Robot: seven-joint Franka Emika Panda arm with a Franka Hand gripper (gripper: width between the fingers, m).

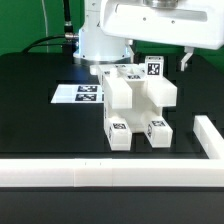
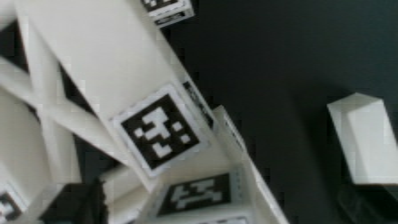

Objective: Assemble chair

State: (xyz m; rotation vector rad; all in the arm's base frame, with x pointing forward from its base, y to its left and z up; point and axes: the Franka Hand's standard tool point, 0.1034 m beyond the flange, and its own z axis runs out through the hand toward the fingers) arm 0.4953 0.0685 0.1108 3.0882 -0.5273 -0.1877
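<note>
Pincer high at the exterior view's upper right: hangs over the far corner of the half-built chair and appears to touch nothing. Spread, not pressed together. Shows two light fingers in the exterior view, plus a dim dark shape in the wrist view that may be one of them.

Chair in the middle of the black table, just in front of the arm's base: a cluster of white blocks and slats, with black-and-white tags on the faces. Seems placed there to stay within easy reach and keep its tags readable. Marker board flat on the table to the exterior view's left, clear of the chair.

White rail along the near edge and up the exterior view's right, near the chair's feet but not touching. Probably serves as a stop for bracing parts.

Wrist view: tagged slats close under the camera at a steep slant, with a stretch of rail beyond. Suggests a pincer poised beside the chair's upper part, ready to descend. Calls for a square approach, since a skewed one could nudge the loose pieces.
</note>
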